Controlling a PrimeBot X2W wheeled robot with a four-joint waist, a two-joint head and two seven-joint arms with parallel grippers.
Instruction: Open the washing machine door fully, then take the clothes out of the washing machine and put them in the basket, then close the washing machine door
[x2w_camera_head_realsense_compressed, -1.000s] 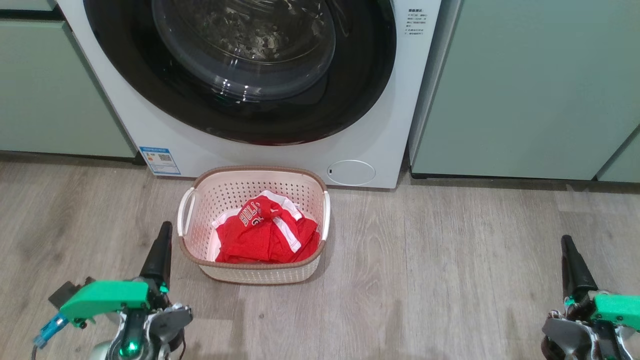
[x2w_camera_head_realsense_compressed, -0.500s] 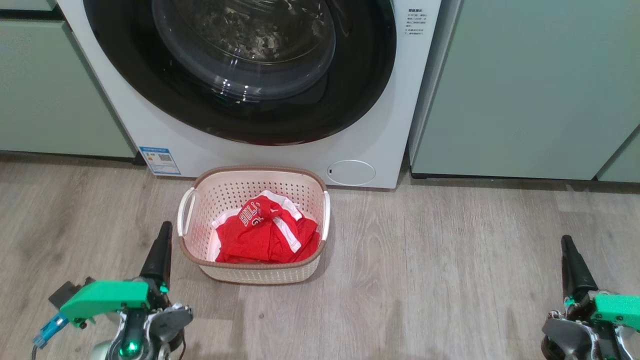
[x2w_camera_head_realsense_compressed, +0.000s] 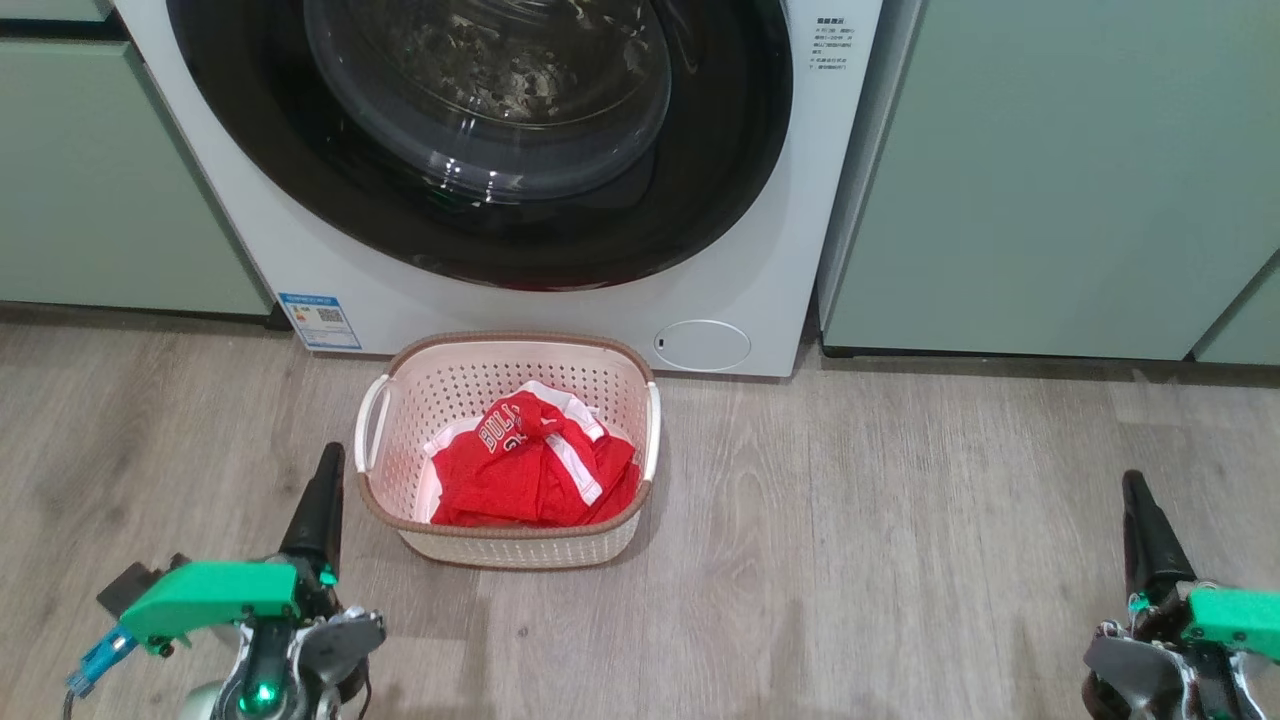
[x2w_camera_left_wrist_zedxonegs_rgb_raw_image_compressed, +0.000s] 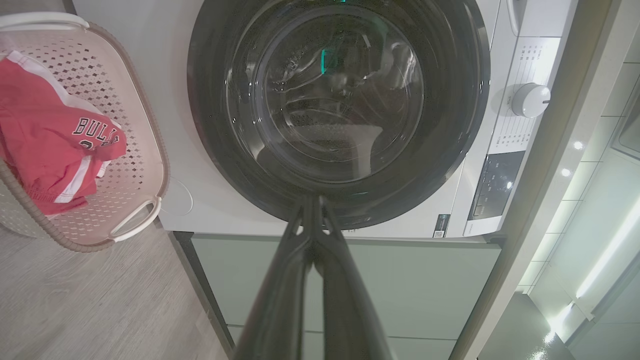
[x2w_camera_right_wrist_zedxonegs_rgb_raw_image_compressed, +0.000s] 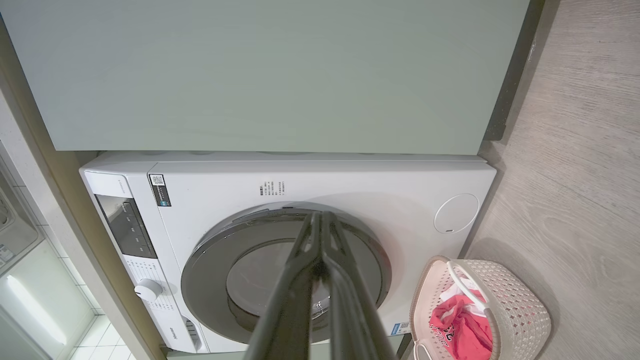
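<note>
Red clothes (x2w_camera_head_realsense_compressed: 530, 470) lie in the basket (x2w_camera_head_realsense_compressed: 520, 548) before the washing machine (x2w_camera_head_realsense_compressed: 770, 250), its door (x2w_camera_head_realsense_compressed: 720, 180) closed. The left jaws and right jaws are pinched together, empty.

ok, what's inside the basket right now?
Red clothes with white trim and BULLS lettering lie bunched in the basket. They cover much of its floor, so whatever might lie beneath them can't be seen.

The washing machine door (x2w_camera_head_realsense_compressed: 720, 160) sits shut flush on the washing machine (x2w_camera_head_realsense_compressed: 300, 250), barring your way inside. The basket (x2w_camera_head_realsense_compressed: 520, 548) stands on the floor (x2w_camera_head_realsense_compressed: 900, 540) just before it, its top open above the clothes (x2w_camera_head_realsense_compressed: 530, 470). You have wide free floor to its right; green cabinets (x2w_camera_head_realsense_compressed: 1050, 170) flank the machine on both sides
</note>
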